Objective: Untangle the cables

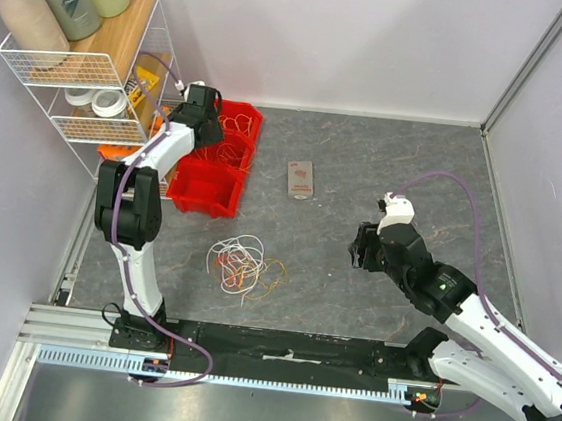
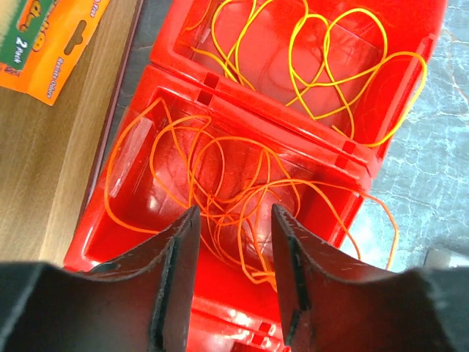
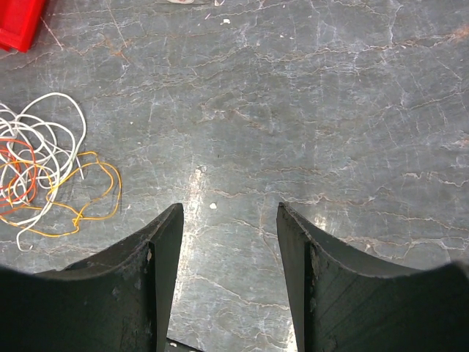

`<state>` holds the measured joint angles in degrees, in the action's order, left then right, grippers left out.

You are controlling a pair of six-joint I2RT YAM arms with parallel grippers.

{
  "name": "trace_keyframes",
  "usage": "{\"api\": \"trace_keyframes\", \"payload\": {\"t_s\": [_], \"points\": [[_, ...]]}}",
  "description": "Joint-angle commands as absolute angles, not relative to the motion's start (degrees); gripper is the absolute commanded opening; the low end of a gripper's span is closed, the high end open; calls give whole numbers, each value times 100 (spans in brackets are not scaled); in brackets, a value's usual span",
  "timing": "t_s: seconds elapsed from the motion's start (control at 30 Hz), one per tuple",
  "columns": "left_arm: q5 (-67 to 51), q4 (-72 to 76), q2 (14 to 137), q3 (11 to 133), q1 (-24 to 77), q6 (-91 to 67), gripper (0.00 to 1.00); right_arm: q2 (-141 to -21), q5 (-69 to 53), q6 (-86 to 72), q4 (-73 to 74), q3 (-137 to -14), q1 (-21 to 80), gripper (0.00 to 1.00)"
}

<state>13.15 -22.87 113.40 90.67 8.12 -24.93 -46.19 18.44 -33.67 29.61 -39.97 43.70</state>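
Apart now, my left pincer (image 2: 234,220) hangs over the orange cables (image 2: 242,176) in the red bin (image 2: 95,249); I should rise straight, snagging no loop.

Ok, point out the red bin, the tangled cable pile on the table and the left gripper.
Red bin (image 1: 199,203): top view, its near front wall.
Cable pile (image 1: 238,264): top view, middle of the coils.
Left gripper (image 2: 234,214): left wrist view, midway between its fingertips.

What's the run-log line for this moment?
left pincer: open over red bin, orange cables inside | right pincer: open, empty, above table | tangled cables: on table
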Motion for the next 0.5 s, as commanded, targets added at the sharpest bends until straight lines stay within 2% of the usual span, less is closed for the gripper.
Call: {"api": "trace_keyframes", "payload": {"t_s": [0.0,0.13,0.3,0.47], "points": [[1380,-2276,10636,9044,826,-2637,55,-4641,1758,-3463,2786,-3999,4359,62],[1100,-2320,10267,8860,835,-2733,57,-4667,1697,-3463,2769,-3964,4359,62],[-226,-2076,9503,8237,949,-3137,58,-5018,1311,-3489,2523,-3876,4359,63],[-1747,-1083,8396,6885,1484,-3454,61,-5632,319,-3551,1681,-3657,4359,74]]}}
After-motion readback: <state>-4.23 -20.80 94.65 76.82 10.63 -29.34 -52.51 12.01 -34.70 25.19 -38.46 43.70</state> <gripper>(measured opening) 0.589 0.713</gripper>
